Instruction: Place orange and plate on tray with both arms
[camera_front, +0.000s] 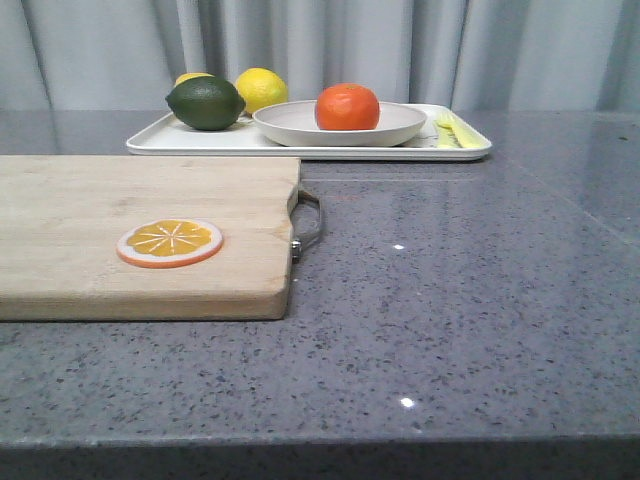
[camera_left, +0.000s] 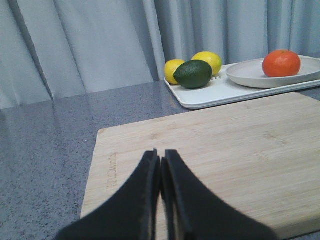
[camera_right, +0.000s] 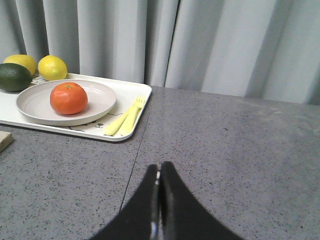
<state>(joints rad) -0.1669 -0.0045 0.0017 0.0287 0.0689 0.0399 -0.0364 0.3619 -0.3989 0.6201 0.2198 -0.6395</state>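
Front and wrist views showed the orange (camera_front: 347, 107) sitting in the plate (camera_front: 300, 125) on the tray (camera_front: 200, 143) at the surface's (camera_front: 450, 300) far edge, both the left gripper (camera_left: 160, 162) and right gripper (camera_right: 159, 172) pressed together, well apart from the tray.

- A pale wooden cutting board (camera_front: 140, 235) with a metal handle (camera_front: 309, 222) at its right end lies flat on the near left of the speckled grey stone table (camera_front: 470, 300).
- A flat round orange slice disc (camera_front: 169, 242) with a white rim rests on the board, nearer its front edge.
- A dark green lime-shaped fruit (camera_front: 205, 102) sits at the far left, with two yellow lemons (camera_front: 261, 89) just behind it, one mostly hidden in the front view.
- Pale yellow plastic cutlery, a fork among it (camera_right: 126, 119), lies at the far right.
- Grey pleated curtains (camera_front: 400, 45) hang behind the table.
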